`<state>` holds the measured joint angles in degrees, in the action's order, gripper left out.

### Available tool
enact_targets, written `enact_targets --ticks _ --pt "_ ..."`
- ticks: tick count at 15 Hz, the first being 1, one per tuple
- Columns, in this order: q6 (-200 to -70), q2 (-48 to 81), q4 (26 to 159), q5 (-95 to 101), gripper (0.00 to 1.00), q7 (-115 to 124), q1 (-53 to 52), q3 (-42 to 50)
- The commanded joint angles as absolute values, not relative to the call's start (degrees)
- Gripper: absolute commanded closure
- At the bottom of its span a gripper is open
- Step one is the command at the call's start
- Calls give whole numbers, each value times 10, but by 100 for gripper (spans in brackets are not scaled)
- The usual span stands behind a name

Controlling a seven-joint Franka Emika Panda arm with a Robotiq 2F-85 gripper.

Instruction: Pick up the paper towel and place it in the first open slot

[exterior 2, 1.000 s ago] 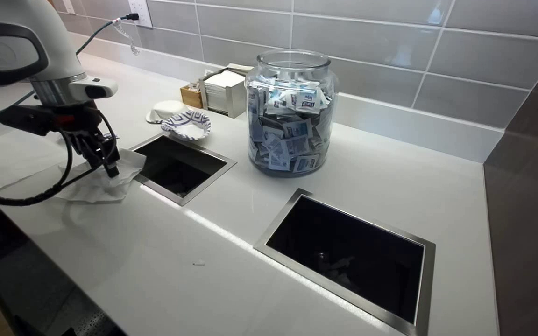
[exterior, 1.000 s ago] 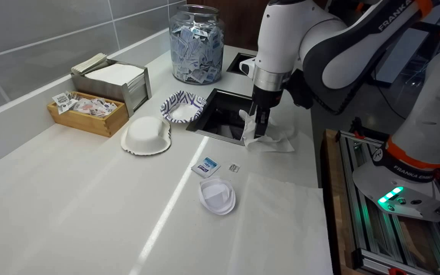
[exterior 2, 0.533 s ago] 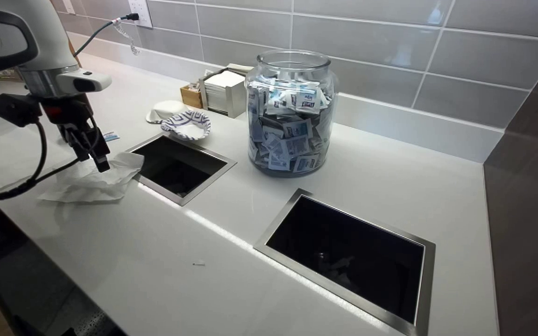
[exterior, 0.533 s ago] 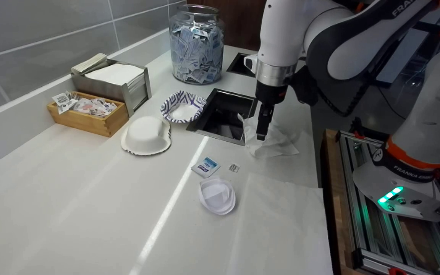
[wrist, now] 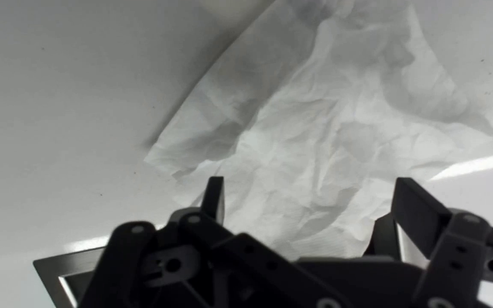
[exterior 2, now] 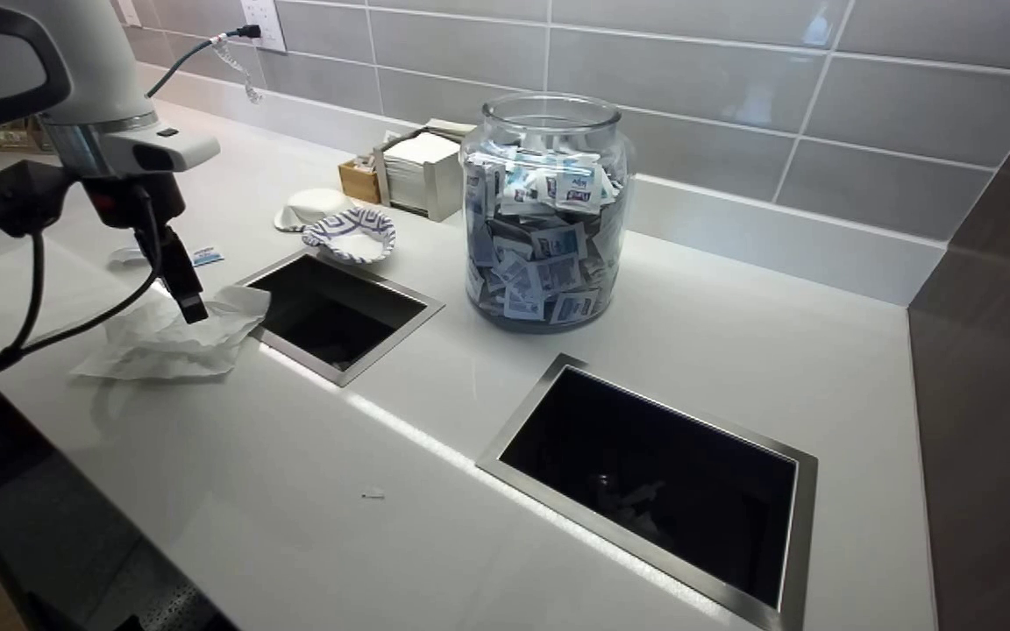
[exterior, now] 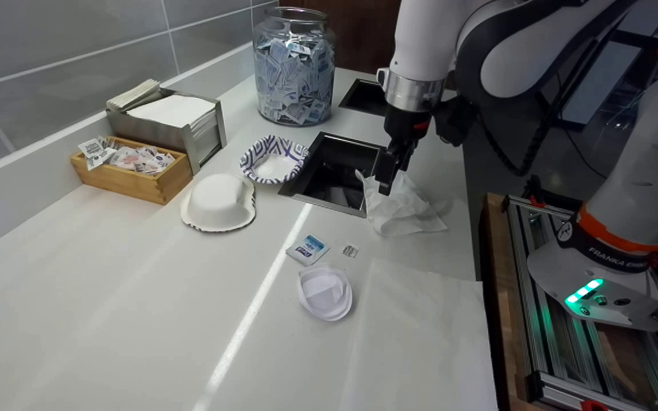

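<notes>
The arm [exterior: 426, 43] has risen over the last second and turned at the wrist, so the jaws, which were down in the paper towel [exterior: 403, 212], now hang above it, spread well apart and holding nothing; the wrist view looks between them straight onto wrinkled paper. The towel has settled and spread a little away from the dark slot [exterior: 323, 203] in the same span and lies crumpled just beside it, one raised corner at the edge; whether that corner touches the rim I cannot tell. For the task, I read this as a grip let go or lost short of the slot, presumably the one meant, so the placing is still to do and a deeper pinch on a thick fold seems called for; sheet this thin could slip out or drag. The pale desk [exterior: 135, 319] underneath runs back to a grey tiled wall [exterior 2: 689, 70]. Set into the desk is a second slot [exterior 2: 628, 536]; standing on it are a sachet-filled glass jar [exterior 2: 549, 210], a metal-looking napkin holder [exterior: 152, 132] and a wooden box [exterior: 123, 182] of packets [exterior: 145, 160]. Smaller still are an upturned white bowl [exterior: 217, 200], a patterned bowl [exterior: 263, 149] by the first slot's rim, a roundish lid [exterior: 324, 292] and a loose blue-and-white sachet [exterior: 308, 249].
</notes>
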<state>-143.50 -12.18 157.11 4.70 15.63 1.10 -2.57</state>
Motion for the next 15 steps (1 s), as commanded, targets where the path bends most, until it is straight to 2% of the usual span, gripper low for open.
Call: enact_targets --ticks 1,15 --pt "-1453 -99 1571 23 0 161 22 -14" --pt "-1564 3 1576 44 0 159 47 12"
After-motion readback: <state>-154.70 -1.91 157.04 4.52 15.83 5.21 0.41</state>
